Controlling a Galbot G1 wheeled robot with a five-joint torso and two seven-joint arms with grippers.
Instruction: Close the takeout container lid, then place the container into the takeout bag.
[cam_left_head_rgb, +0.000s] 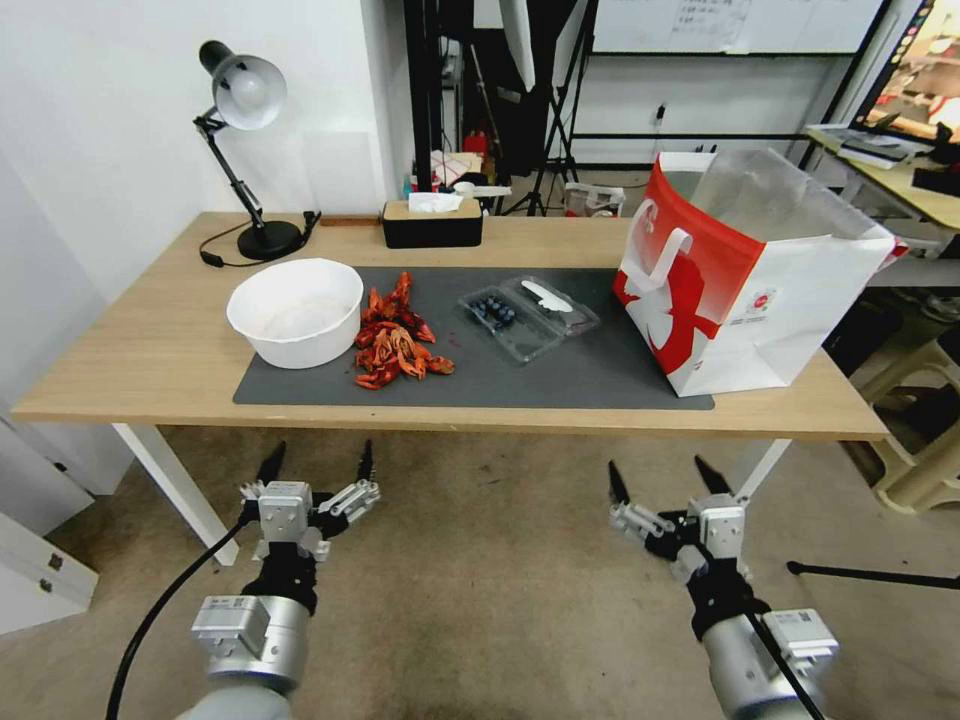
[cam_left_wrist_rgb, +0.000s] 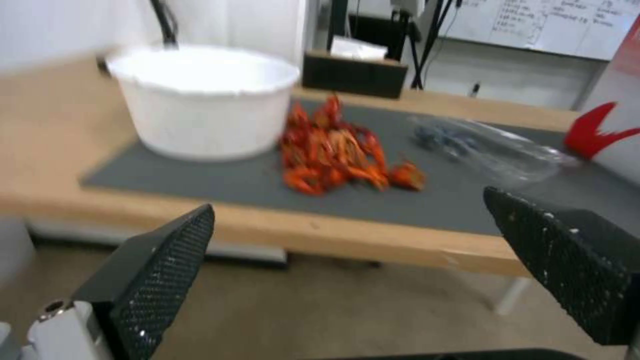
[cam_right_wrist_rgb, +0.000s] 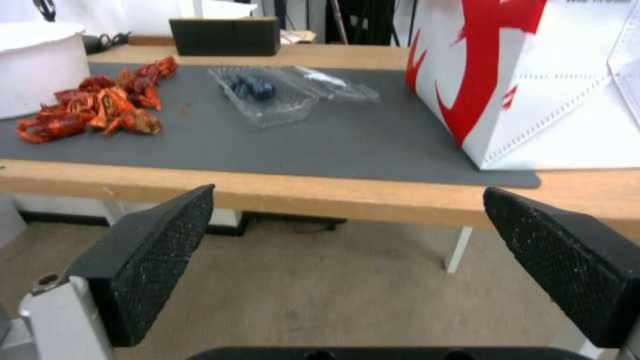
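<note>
The left gripper (cam_left_head_rgb: 318, 458) hangs in front of the near table edge, over the floor, its fingers spread wide and holding nothing. The right gripper (cam_left_head_rgb: 667, 474) hangs at the same height to the right, also spread wide and empty. Both are well short of the table (cam_left_head_rgb: 150, 350).

On the table lies a grey mat (cam_left_head_rgb: 560, 375). Near the mat's middle sits the container (cam_left_head_rgb: 505, 320), open, with dark blueberries in the left half. Its lid (cam_left_head_rgb: 555, 300) lies flat to the right and slightly farther back, joined at the hinge, a white sticker on it. In the right wrist view the container (cam_right_wrist_rgb: 263, 97) and lid (cam_right_wrist_rgb: 333, 85) lie straight ahead, beyond the table's near edge.

Right of the container, apart from it, the bag (cam_left_head_rgb: 750, 280) stands upright with its mouth open and silvery lining showing; its near right corner reaches past the mat onto the wood.

Left of the container is a heap of red crayfish shells (cam_left_head_rgb: 395, 340), touching a white bowl (cam_left_head_rgb: 295, 310) at the mat's left end. At the far edge stand a black tissue box (cam_left_head_rgb: 432, 225) and, farther left, a desk lamp (cam_left_head_rgb: 245, 150).
</note>
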